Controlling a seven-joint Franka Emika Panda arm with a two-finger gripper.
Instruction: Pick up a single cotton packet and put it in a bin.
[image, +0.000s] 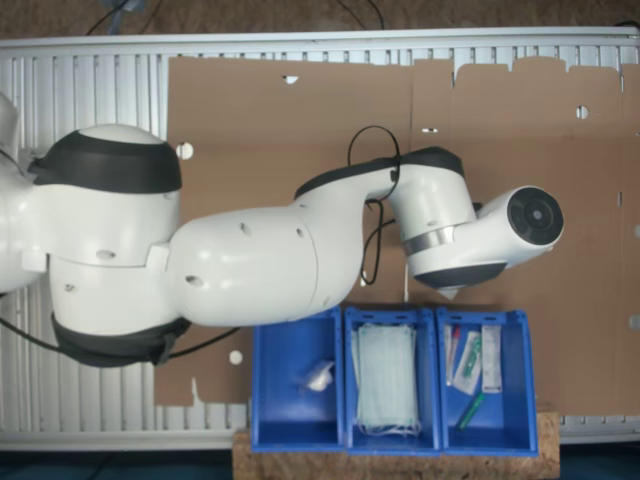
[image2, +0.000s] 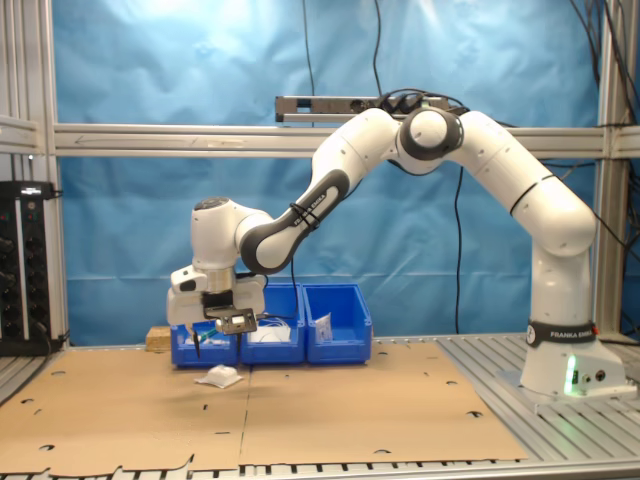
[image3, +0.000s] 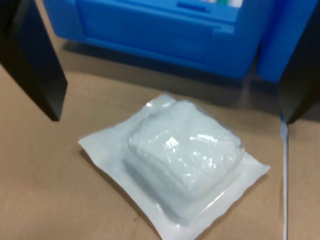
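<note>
Gripper fingers spread wide above cotton packet, lying flat near blue bins.

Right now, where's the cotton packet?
The cotton packet lies flat on the cardboard in front of the blue bins, toward the second exterior view's left, directly beneath the open tool.

open cardboard rings the cotton packet — only the blue bin wall stands beside it.
</note>
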